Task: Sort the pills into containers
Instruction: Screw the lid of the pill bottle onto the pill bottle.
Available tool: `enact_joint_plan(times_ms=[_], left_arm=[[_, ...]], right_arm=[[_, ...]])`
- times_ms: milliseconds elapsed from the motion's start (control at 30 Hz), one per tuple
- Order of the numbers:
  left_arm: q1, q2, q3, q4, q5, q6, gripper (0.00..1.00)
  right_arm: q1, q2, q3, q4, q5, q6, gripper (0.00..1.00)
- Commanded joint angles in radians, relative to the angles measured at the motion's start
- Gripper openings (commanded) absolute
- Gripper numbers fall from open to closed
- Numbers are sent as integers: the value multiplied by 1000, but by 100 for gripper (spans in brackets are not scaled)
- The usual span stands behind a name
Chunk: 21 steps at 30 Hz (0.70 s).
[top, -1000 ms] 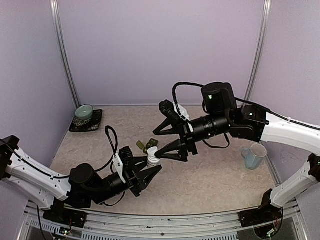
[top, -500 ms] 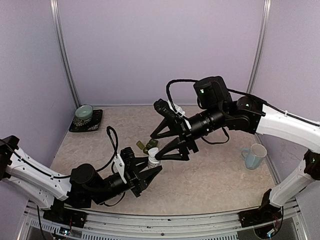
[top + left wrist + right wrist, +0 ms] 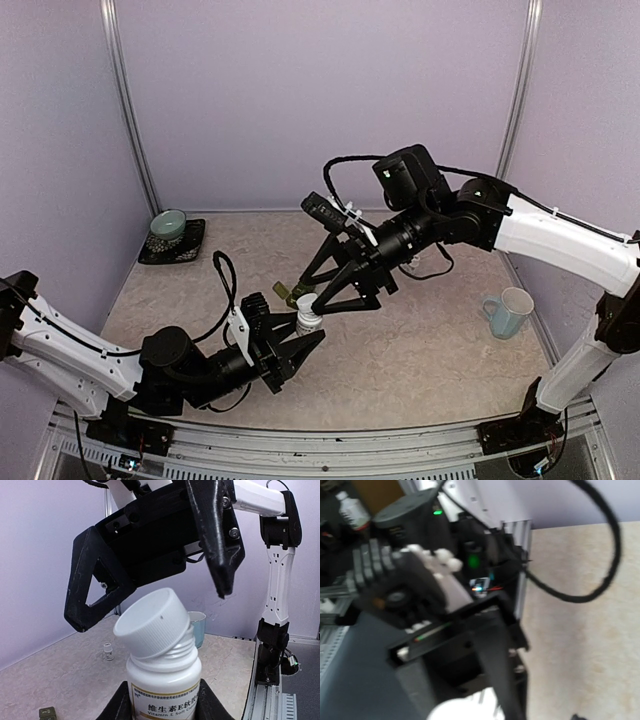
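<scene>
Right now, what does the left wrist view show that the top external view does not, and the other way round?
Only the left wrist view shows the printed label, which reads Vitamin E, and that the white cap sits tilted on the neck. Only the top external view shows the pale green bowl on its dark mat at the far left, and both arms whole. Both show the white bottle held in the left gripper, the right gripper open on either side of the cap, and the pale blue mug.
</scene>
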Motion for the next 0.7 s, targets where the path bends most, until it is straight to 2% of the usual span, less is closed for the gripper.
enact_joint_plan(times_ms=[0,133,667], left_arm=[[-6,-7,31,-10,1,11,35],[-7,2,41,-15,3,13,35],[-8,17,51,-20,9,12,35]], right_arm=[[-5,11,26,-16,-107,19,75],[-5,26,35,-16,-153,24,72],[-6,52,65,-39,-177,19,65]])
